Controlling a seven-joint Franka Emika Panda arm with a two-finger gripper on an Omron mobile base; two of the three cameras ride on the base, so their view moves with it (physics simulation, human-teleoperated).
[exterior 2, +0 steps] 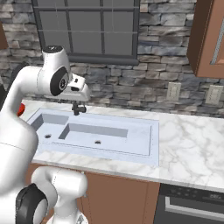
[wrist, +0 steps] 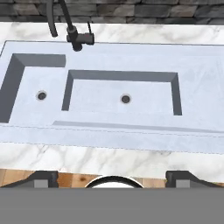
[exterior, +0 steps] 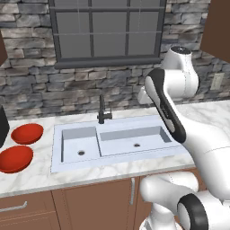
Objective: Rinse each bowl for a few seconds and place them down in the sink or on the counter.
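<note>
Over on the far left, two red bowls (exterior: 21,146) are sitting side by side on the white counter (exterior: 40,173), just beside the sink (exterior: 57,148) and well apart from the arm. One bowl is lying nearer the stone wall, the other nearer the counter's front edge; both look empty and untouched. In the middle, the sink is lying dry, its small deep basin on the left and the wider shallow one to its right, with the dark faucet (exterior: 103,110) standing behind the divide.

To the right, the arm is rising from the base and folding forward at the elbow, its hand held high above the sink and looking down onto it. The gripper (wrist: 111,177) is hanging with its fingers spread wide, holding nothing.

Judging from this, the first pick-up is not yet begun. It would go best by swinging left, coming down over a bowl's rim, and pinching the rim wall rather than the glossy curved belly, which seems likely to slip.
</note>
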